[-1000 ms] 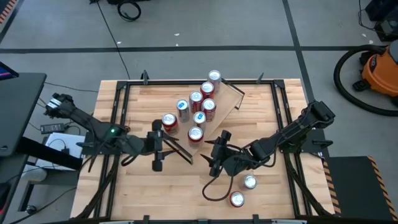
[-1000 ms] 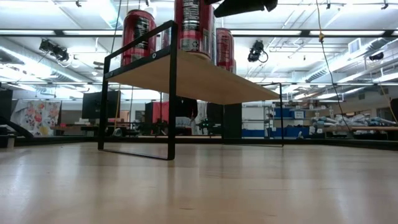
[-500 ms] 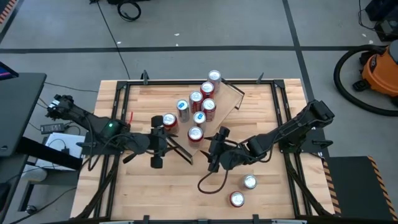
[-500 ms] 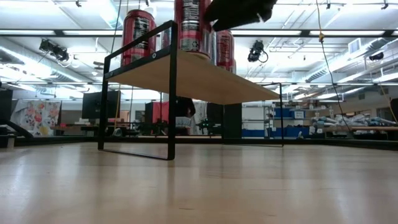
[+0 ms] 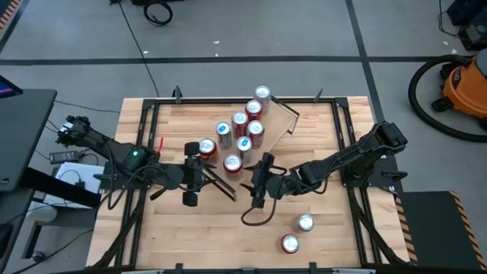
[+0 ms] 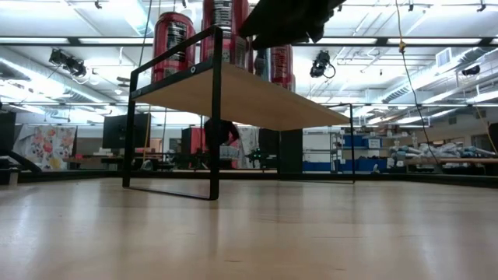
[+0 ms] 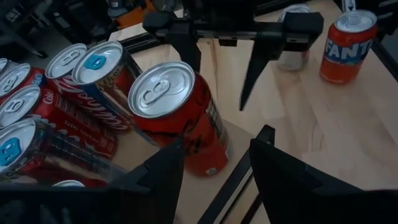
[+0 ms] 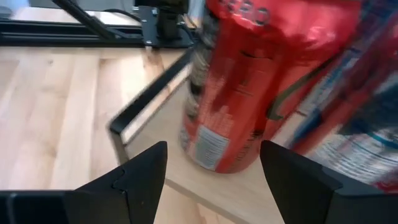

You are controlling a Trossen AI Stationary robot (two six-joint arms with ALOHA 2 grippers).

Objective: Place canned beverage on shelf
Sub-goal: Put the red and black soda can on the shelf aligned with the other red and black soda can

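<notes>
The shelf (image 5: 278, 124), a light-wood plank on black end frames, lies slantwise on the table and carries several upright cans. One red can (image 5: 232, 162) stands at the shelf's near end; it also shows in the left wrist view (image 7: 180, 118) and the low view (image 6: 226, 27). My right gripper (image 5: 255, 180) is open just right of this can, which shows between its fingers in the right wrist view (image 8: 214, 168). My left gripper (image 5: 199, 176) is open and empty on the can's left, outside the shelf's end frame (image 7: 230, 180). My right gripper comes level from the table's right with its part-open fingertips at the red can's right side. I cannot tell whether a finger touches the can. The can stands upright on the shelf plank (image 8: 205, 183).
Two more cans stand on the slatted tabletop near the front right, one silver-topped (image 5: 306, 222) and one orange Fanta can (image 7: 348, 43). Another red can stands at the shelf's near end, by my left gripper; the other cans (image 5: 245, 125) crowd the shelf's middle and far end. A black cable (image 5: 255, 221) loops on the table below the right gripper.
My right gripper has gone toward the table's left, up to the shelf's near end, staying open. The red can beside it has slid a little to the left along the shelf and stays upright.
</notes>
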